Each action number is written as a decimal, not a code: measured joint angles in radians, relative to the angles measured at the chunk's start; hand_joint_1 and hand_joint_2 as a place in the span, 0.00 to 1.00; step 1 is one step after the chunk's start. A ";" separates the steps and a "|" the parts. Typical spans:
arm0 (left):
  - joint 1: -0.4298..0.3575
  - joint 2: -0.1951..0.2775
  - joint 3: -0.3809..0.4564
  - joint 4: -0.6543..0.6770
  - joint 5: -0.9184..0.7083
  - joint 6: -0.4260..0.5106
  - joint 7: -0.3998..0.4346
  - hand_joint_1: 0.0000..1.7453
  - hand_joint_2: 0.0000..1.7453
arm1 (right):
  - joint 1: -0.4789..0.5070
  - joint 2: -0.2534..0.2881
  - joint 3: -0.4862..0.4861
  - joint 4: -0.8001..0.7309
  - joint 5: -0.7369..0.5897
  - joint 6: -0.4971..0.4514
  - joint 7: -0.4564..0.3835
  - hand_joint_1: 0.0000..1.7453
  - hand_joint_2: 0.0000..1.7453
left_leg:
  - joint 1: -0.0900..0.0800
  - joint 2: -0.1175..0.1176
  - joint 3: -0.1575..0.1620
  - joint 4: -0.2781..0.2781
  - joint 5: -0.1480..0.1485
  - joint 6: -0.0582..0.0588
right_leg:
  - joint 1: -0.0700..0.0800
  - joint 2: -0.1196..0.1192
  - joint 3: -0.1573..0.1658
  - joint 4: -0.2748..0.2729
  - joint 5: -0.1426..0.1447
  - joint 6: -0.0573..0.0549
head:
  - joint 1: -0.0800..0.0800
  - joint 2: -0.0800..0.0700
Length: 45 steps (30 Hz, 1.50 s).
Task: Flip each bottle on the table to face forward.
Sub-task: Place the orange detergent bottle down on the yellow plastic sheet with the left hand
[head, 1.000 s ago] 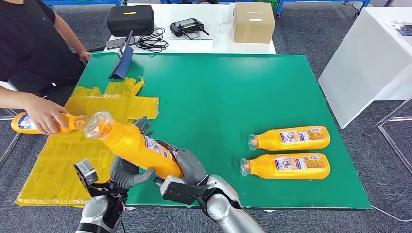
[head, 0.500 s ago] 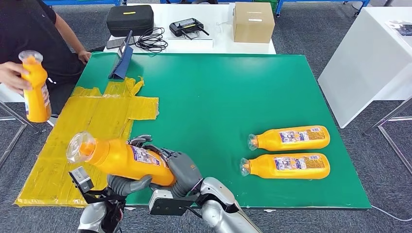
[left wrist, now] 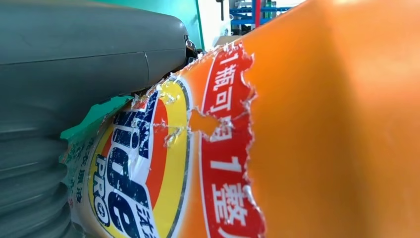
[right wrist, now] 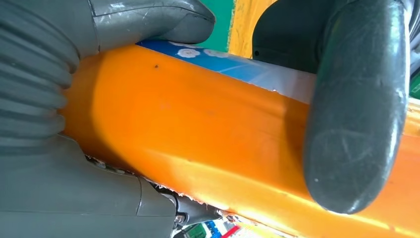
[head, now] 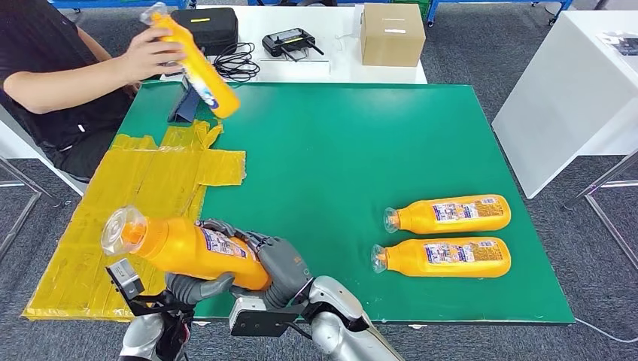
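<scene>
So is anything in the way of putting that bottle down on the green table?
Nothing visible. Both robot hands, left and right, hold the orange bottle above the near edge, and the green table beside it lies bare.

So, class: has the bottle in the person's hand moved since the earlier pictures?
Yes. The person's bottle has gone up and right, from beside the yellow sheet to above the green table by the black case.

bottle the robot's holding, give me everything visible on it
The held bottle is orange, plastic-looking, with a clear cap over an orange neck. It is tilted, cap end raised, above the table's near left edge, cap toward the robot's left. The left hand cups it from below; the right hand wraps the base end. The label, with blue, yellow and red print, is torn at its edge.
</scene>
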 joint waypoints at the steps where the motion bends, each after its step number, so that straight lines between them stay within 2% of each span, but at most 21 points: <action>1: 0.000 0.000 0.000 0.000 0.000 0.002 -0.001 1.00 1.00 | 0.000 0.000 0.000 0.001 0.002 -0.004 0.001 1.00 1.00 | 0.000 0.000 0.000 0.000 0.000 0.000 | 0.000 0.000 0.000 0.000 0.000 0.000 | 0.000 0.000; 4: 0.004 -0.001 -0.003 -0.014 -0.085 0.077 -0.039 1.00 1.00 | 0.005 -0.004 -0.001 0.003 0.017 -0.031 0.010 1.00 1.00 | 0.000 0.000 0.000 0.000 0.000 0.000 | 0.000 0.000 0.000 0.000 0.000 0.000 | 0.000 0.000; 5: 0.007 -0.002 -0.007 -0.027 -0.144 0.124 -0.060 1.00 1.00 | 0.008 -0.006 -0.003 0.003 0.025 -0.045 0.017 0.91 1.00 | 0.000 0.000 0.000 0.000 0.000 0.000 | 0.000 0.000 0.000 0.000 0.000 0.000 | 0.000 0.000; 8: 0.016 -0.006 -0.023 -0.066 -0.270 0.221 -0.086 1.00 1.00 | 0.011 -0.014 -0.011 0.002 0.045 -0.072 0.035 0.16 1.00 | 0.000 0.000 0.000 0.000 0.000 0.000 | 0.000 0.000 0.000 0.000 0.000 0.000 | 0.000 0.000; 9: 0.018 -0.007 -0.026 -0.076 -0.291 0.239 -0.086 1.00 1.00 | 0.011 -0.015 -0.013 0.001 0.055 -0.078 0.045 0.00 1.00 | 0.000 0.001 0.000 0.000 0.000 0.000 | 0.000 0.000 0.000 0.000 0.000 0.000 | 0.000 0.000; 11: 0.024 -0.007 -0.031 -0.093 -0.353 0.299 -0.087 1.00 1.00 | 0.010 -0.017 -0.018 0.001 0.081 -0.084 0.082 0.00 1.00 | 0.000 0.001 0.000 0.000 0.000 0.000 | 0.000 0.000 0.000 0.000 0.000 0.000 | 0.000 0.000; 13: 0.033 -0.008 -0.035 -0.109 -0.461 0.410 -0.087 1.00 1.00 | 0.005 -0.023 -0.030 0.001 0.095 -0.075 0.122 0.00 1.00 | 0.000 0.001 0.000 0.000 0.000 0.000 | 0.000 0.001 -0.001 0.000 0.000 0.000 | 0.000 0.000; 17: 0.039 -0.004 -0.027 -0.135 -0.776 0.784 -0.066 1.00 1.00 | 0.005 -0.063 -0.076 -0.022 0.080 -0.050 0.148 0.00 1.00 | -0.001 -0.002 0.000 0.000 0.000 0.000 | 0.000 -0.001 0.000 0.000 0.000 0.000 | 0.000 0.000; 19: 0.041 0.004 -0.019 -0.139 -0.900 0.910 -0.023 1.00 1.00 | 0.013 -0.096 -0.100 -0.052 0.072 -0.038 0.148 0.00 1.00 | -0.001 -0.001 -0.001 0.000 0.000 0.000 | 0.000 -0.001 0.000 0.000 0.000 0.000 | 0.000 0.000; 23: 0.036 0.037 0.003 -0.102 -1.148 1.067 0.112 1.00 1.00 | 0.030 -0.165 -0.130 -0.156 0.053 -0.018 0.149 0.00 1.00 | -0.001 0.000 0.000 0.000 0.000 0.000 | -0.001 0.000 -0.001 0.000 0.000 0.000 | 0.000 0.000; 27: 0.024 0.081 0.049 -0.009 -1.341 1.138 0.221 1.00 1.00 | 0.044 -0.244 -0.163 -0.258 0.013 -0.002 0.139 0.00 1.00 | -0.001 0.000 -0.001 0.000 0.000 0.000 | -0.001 0.000 -0.001 0.000 0.000 0.000 | 0.000 0.000; 32: 0.009 0.132 0.105 0.128 -1.483 1.145 0.304 1.00 1.00 | 0.067 -0.339 -0.216 -0.387 -0.027 0.009 0.121 0.00 1.00 | -0.001 0.000 0.000 0.000 0.000 0.000 | -0.001 0.000 -0.001 0.000 0.000 0.000 | 0.000 0.000; 34: 0.002 0.139 0.113 0.153 -1.516 1.142 0.325 1.00 1.00 | 0.072 -0.356 -0.228 -0.411 -0.029 0.009 0.120 0.00 1.00 | -0.001 0.000 0.000 0.000 0.000 0.000 | -0.001 0.000 -0.001 0.000 0.000 0.000 | 0.000 0.000; 39: 0.001 0.141 0.115 0.160 -1.525 1.140 0.331 1.00 1.00 | 0.074 -0.360 -0.230 -0.417 -0.030 0.009 0.120 0.00 1.00 | -0.001 0.000 0.000 0.000 0.000 0.000 | -0.001 0.000 -0.001 0.000 0.000 0.000 | 0.000 0.000; 41: -0.006 0.152 0.120 0.208 -1.573 1.125 0.361 1.00 1.00 | 0.081 -0.390 -0.247 -0.459 -0.048 0.024 0.112 0.00 1.00 | -0.001 0.000 0.000 0.000 0.000 0.000 | -0.001 0.000 -0.001 0.000 0.000 0.000 | 0.000 0.000; 42: -0.014 0.160 0.122 0.249 -1.596 1.113 0.378 0.91 1.00 | 0.089 -0.418 -0.267 -0.495 -0.063 0.040 0.106 0.00 1.00 | -0.002 -0.001 -0.001 0.000 0.000 0.000 | -0.001 0.000 -0.001 0.000 0.000 0.000 | 0.000 0.000; 45: -0.054 0.185 0.118 0.366 -1.586 1.060 0.377 0.16 1.00 | 0.132 -0.525 -0.342 -0.615 -0.169 0.121 0.064 0.00 1.00 | -0.003 -0.002 0.000 0.000 0.000 0.001 | -0.002 -0.002 0.002 -0.001 0.000 0.000 | 0.000 0.000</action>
